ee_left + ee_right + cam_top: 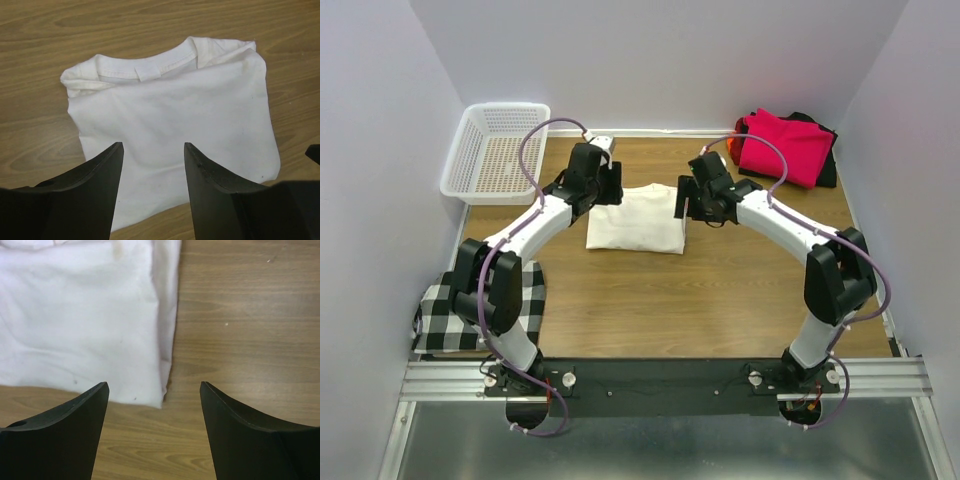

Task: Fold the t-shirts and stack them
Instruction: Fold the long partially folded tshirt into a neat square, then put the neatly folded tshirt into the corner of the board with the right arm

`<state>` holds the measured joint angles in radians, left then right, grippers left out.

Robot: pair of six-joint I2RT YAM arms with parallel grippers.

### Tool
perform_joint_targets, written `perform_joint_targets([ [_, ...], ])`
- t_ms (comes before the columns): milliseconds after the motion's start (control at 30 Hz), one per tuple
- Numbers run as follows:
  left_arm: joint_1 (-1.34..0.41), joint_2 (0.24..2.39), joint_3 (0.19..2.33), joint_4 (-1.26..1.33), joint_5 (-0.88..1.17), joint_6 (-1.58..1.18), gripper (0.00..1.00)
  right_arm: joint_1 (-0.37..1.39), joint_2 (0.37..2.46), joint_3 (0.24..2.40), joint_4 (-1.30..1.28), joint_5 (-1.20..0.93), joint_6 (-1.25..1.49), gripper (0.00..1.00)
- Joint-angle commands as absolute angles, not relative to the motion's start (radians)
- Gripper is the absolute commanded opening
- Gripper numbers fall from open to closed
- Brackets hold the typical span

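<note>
**Both pincers spread at the folded cream shirt**

From above we see the cream t-shirt (636, 220) folded into a rectangle around the middle of the desk (670, 300), slightly toward the far side. The left pincer (153, 145) sits at its far left corner and the right pincer (154, 385) at its far right corner.

Only this view shows the rest. The magenta-red t-shirt (785, 145) lies folded in the far right corner on a black t-shirt (827, 168), with an orange t-shirt (732, 148) peeking out at the left. A white mesh basket (505, 107) stands in the far left corner, and a checked cloth (440, 310) lies at the near left edge.

The wrist views add what the top view hides. The left pincer is spread with nothing between its fingers, over the cloth, and the collar band faces up beyond it. The right pincer is also spread and empty. The shirt's folded side edge and one corner lie between its fingers, with bare wood on one side. Neither pincer touches the fabric.

Bare wood lies open on the near side of the shirt and between it and the far right pile. Walls close in the left, right and far sides.
</note>
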<state>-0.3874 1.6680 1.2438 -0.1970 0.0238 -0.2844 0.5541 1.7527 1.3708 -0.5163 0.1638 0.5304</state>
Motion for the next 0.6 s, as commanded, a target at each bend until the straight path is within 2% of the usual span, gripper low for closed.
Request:
perform_joint_targets([
  [0, -0.333, 1.620, 1.267, -0.193, 0.095, -0.271, 0.61, 0.453, 1.795, 1.327, -0.373, 0.066, 0.517, 0.86],
  [367, -0.223, 1.586, 1.236, -0.198, 0.190, -0.262, 0.61, 0.350, 1.923, 1.296, -0.158, -0.253, 0.500, 0.86],
  [567, -0.180, 1.578, 1.218, -0.196, 0.229, -0.255, 0.61, 0.333, 1.977, 1.240, -0.064, -0.334, 0.528, 0.86],
])
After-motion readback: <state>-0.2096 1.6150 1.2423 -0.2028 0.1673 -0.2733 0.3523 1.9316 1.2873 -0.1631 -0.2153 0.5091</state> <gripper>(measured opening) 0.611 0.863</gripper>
